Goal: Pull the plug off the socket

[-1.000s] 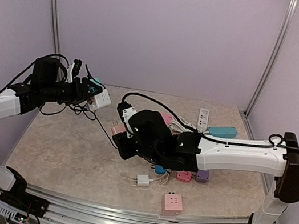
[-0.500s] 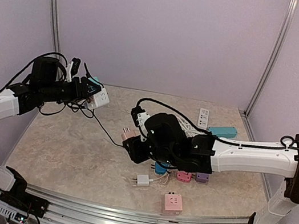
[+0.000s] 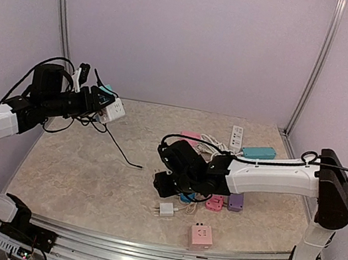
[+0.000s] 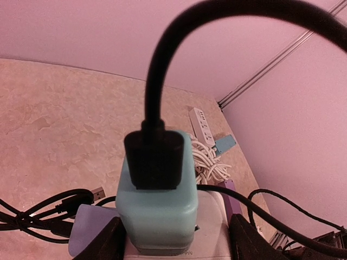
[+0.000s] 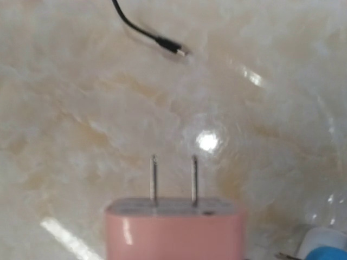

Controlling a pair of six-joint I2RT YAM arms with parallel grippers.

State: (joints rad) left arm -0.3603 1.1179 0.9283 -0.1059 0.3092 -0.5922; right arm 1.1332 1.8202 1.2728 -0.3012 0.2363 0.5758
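Both part-closed: left gripper (image 3: pixel 102 104) on socket (image 3: pixel 115 114), right gripper (image 3: pixel 163 180) on pink plug (image 5: pixel 173 231).

The scene was evenly and softly lit. A glare spot was caught on the table (image 5: pixel 81 124) in the right wrist view, where the plug (image 5: pixel 173 230) was blurred; the cable (image 4: pixel 157 70) was rendered out of focus.
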